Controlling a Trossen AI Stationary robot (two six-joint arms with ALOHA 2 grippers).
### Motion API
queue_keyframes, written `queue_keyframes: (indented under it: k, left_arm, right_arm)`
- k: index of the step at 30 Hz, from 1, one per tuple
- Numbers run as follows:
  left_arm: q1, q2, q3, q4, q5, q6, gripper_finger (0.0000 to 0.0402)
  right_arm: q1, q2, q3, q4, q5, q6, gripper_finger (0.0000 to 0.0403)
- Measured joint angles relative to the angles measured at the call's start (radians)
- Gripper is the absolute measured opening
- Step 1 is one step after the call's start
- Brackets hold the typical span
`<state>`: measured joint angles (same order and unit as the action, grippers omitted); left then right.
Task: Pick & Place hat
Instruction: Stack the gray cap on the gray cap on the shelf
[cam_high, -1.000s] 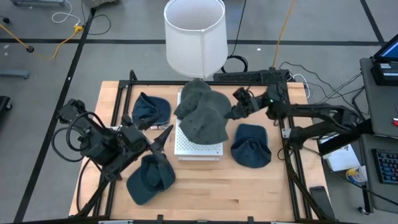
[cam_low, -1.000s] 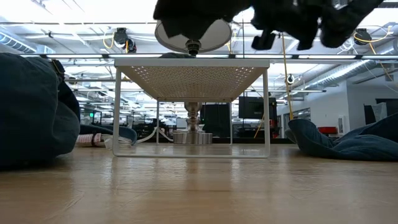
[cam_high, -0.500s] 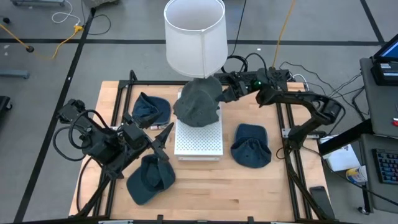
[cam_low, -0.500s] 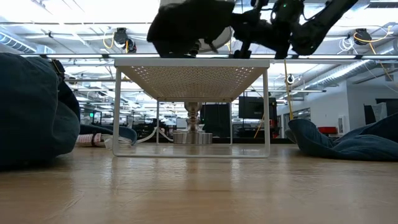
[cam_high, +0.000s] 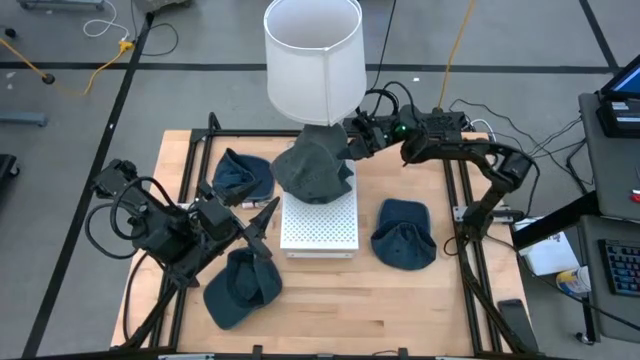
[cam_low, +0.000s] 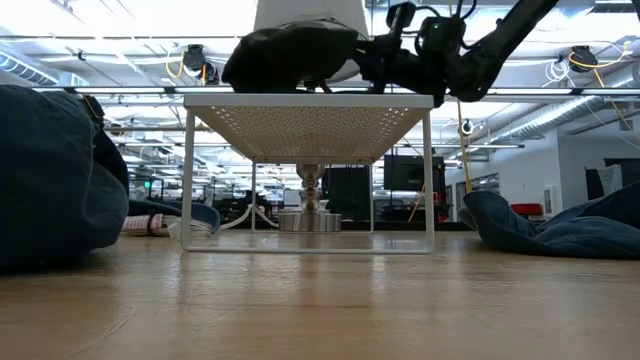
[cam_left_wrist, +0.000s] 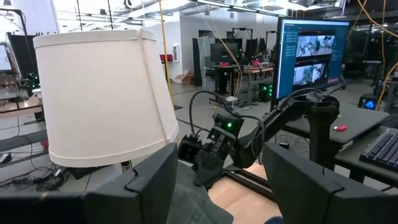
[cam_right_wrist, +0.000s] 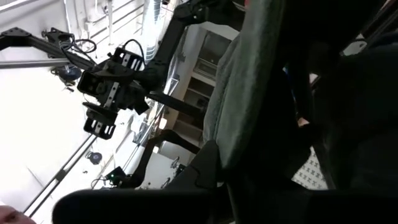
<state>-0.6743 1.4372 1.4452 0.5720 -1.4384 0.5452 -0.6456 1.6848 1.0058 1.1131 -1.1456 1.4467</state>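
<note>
A dark grey-green hat is bunched over the far end of a white perforated stand, just below a white lampshade. In the low view the hat sits at the level of the stand's top; whether it rests there, I cannot tell. My right gripper is shut on it, coming from the table's right. My left gripper waits open at the near left and touches nothing; its two fingers stand apart. My right gripper pinches the hat's cloth at its far right edge between its two fingers. The fingers come about level from the table's right. The wrist view shows grey cloth running between the dark fingers. The hat's body lies bunched toward the left of the gripper.
Three blue hats lie on the wooden table: one at the left, one at the near left, one to the right of the stand. The lamp's foot stands behind the stand. A black frame borders the table.
My right gripper has gone toward the table's far edge and a little to the left, still shut on the hat. The hat has gone with it from over the stand's middle to its far end, has sunk toward the stand's top and has bunched together.
</note>
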Motion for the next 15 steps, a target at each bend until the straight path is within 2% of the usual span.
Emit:
queue_keyframes:
  k: [7, 10, 15]
  left_arm:
    - [0.000, 0.000, 0.000, 0.000, 0.000, 0.002, 0.0241]
    - [0.000, 0.000, 0.000, 0.000, 0.000, 0.001, 0.0241]
    - [0.000, 0.000, 0.000, 0.001, 0.000, 0.001, 0.0241]
  right_arm:
    - [-0.044, -0.002, 0.000, -0.037, 0.019, -0.010, 0.0029]
    - [-0.051, -0.001, 0.000, -0.077, 0.019, -0.012, 0.0066]
    - [-0.048, -0.002, 0.000, -0.132, 0.016, -0.026, 0.0149]
